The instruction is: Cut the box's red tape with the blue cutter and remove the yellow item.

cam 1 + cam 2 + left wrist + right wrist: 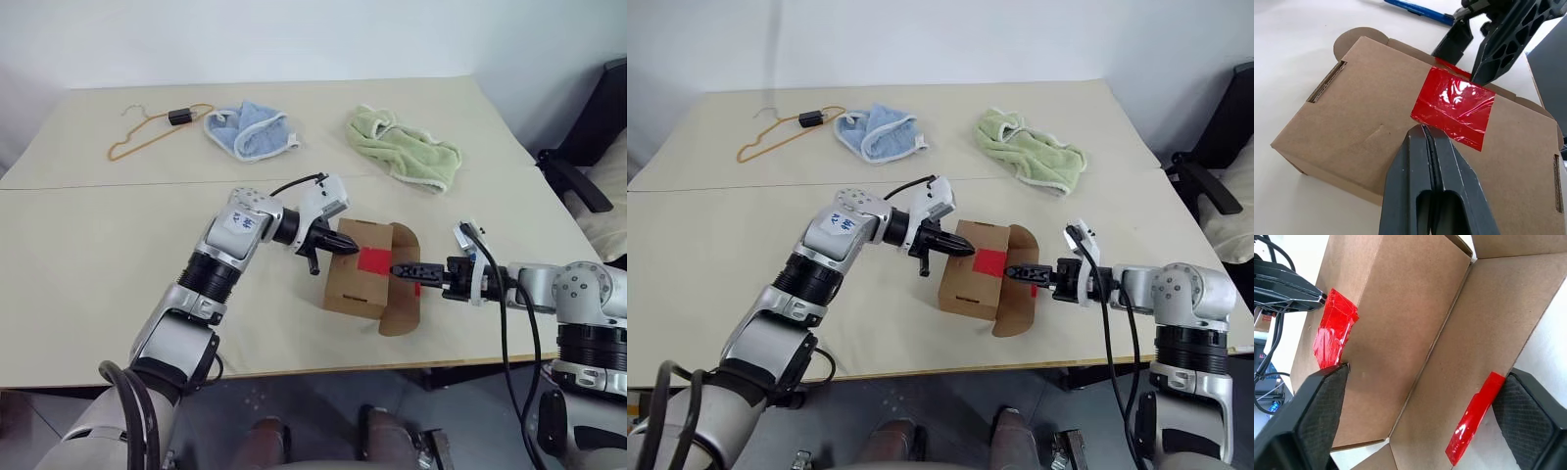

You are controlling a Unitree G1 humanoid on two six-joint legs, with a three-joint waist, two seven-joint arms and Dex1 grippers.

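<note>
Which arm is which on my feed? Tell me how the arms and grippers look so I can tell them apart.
Both arms are silver-grey metal with black ribbed joint rings. The left arm carries a white sticker with blue writing near the wrist, where a black cable loops to a white camera housing. The right arm has black cables trailing down from its wrist. Each gripper, left and right, has two black fingers with textured pads.

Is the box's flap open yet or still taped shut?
Open. The box has its rounded flap swung out to the side, and the red tape is split, one piece on the body, another on the flap edge.
</note>
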